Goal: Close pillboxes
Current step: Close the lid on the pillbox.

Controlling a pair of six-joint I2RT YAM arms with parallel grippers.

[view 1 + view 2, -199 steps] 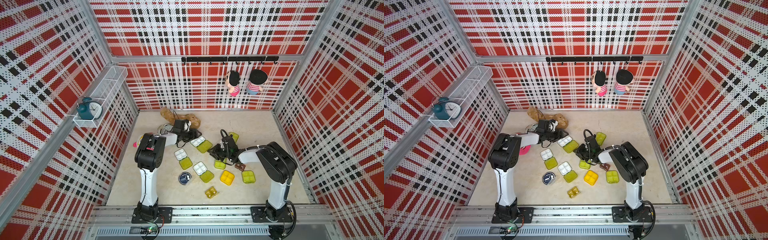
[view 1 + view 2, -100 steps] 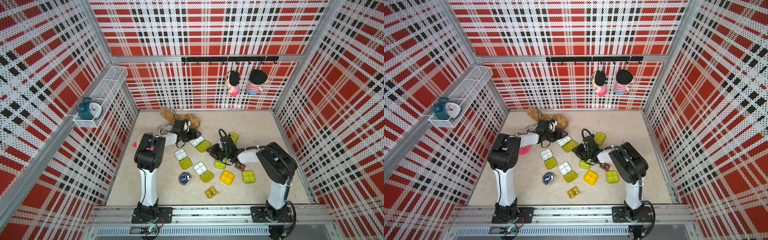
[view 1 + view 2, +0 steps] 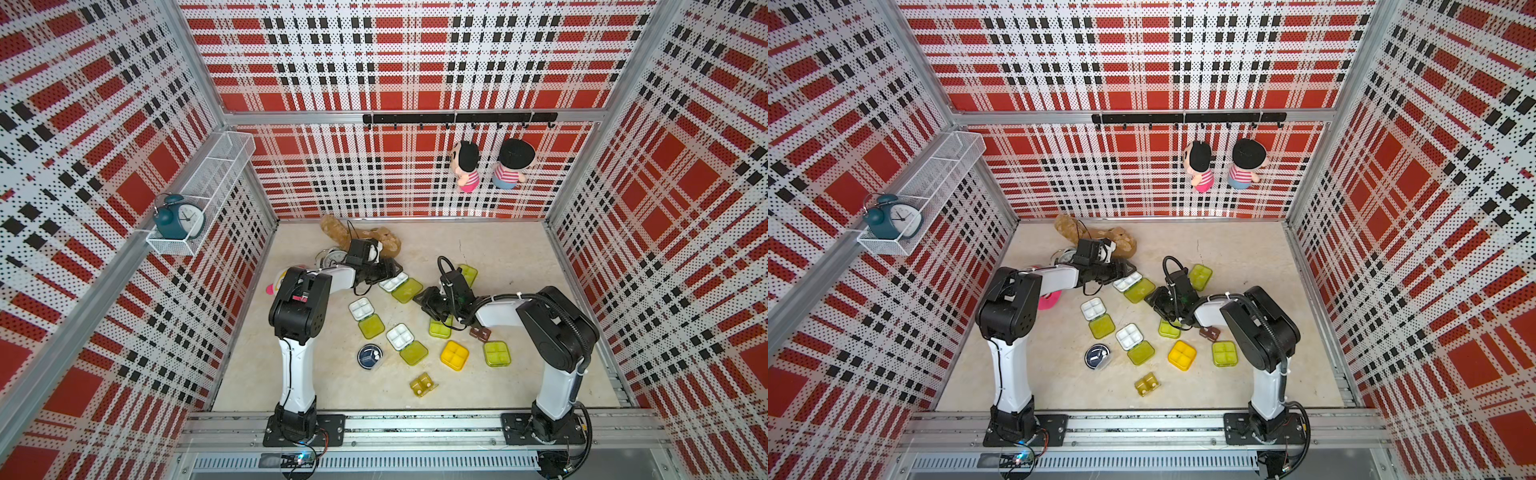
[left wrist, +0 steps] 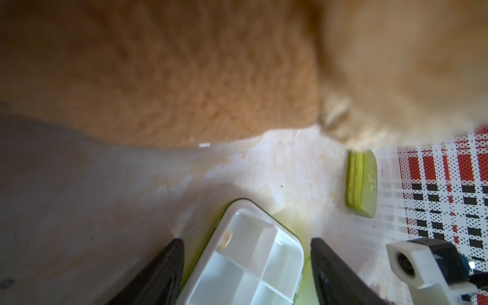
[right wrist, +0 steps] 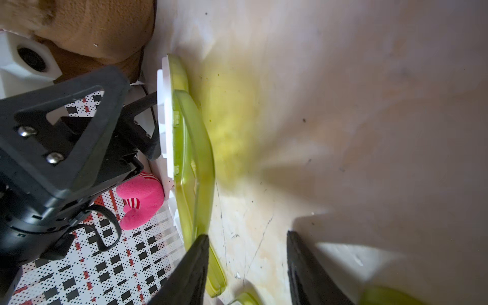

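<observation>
The white four-cell plastic pillbox [image 3: 392,282], open beside the brown plush toy [image 3: 386,245] and straddled but not visibly clamped by the wide-open left gripper [image 4: 245,241], looks light, stiff and slippery, so the part-open, empty right gripper [image 5: 247,233] would best push the free edge of its hinged lime-green lid [image 5: 195,163].

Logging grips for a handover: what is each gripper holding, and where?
Right gripper: nothing. Left gripper straddles the open pillbox's white tray by its sides; clamping unclear.

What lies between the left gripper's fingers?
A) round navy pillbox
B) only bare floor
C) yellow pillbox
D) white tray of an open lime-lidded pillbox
D: in the left wrist view the white tray sits between the two black fingers of the left gripper.
</observation>
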